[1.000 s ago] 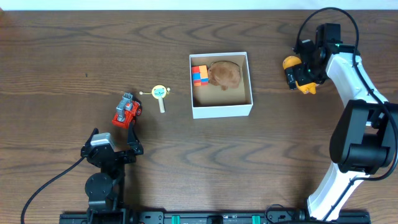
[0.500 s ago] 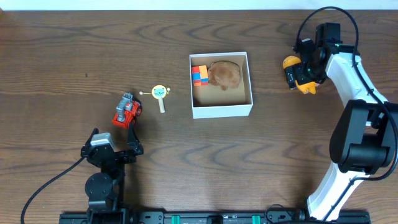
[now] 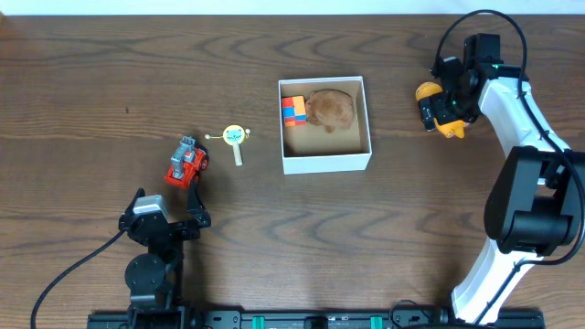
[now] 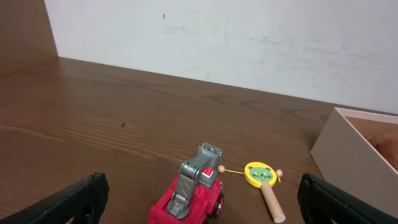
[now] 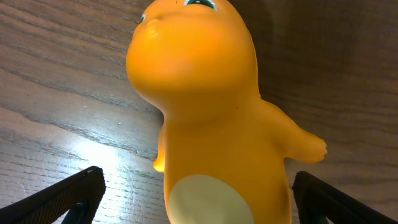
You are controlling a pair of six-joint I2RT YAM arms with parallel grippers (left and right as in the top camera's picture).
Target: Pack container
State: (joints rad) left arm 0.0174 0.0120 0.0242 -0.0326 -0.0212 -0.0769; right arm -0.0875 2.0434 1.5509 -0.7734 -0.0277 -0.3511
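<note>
Right claw stood wide, fingers flanking orange figure, nothing gripped yet; we judged it lined up for grab. Left claw also wide and empty, facing red truck and yellow rattle, likely later picks. Container sat mid-surface, between arms, holding coloured block and brown plush. Only overhead showed us all box contents. Only right wrist showed figure filling gap between fingers.
</note>
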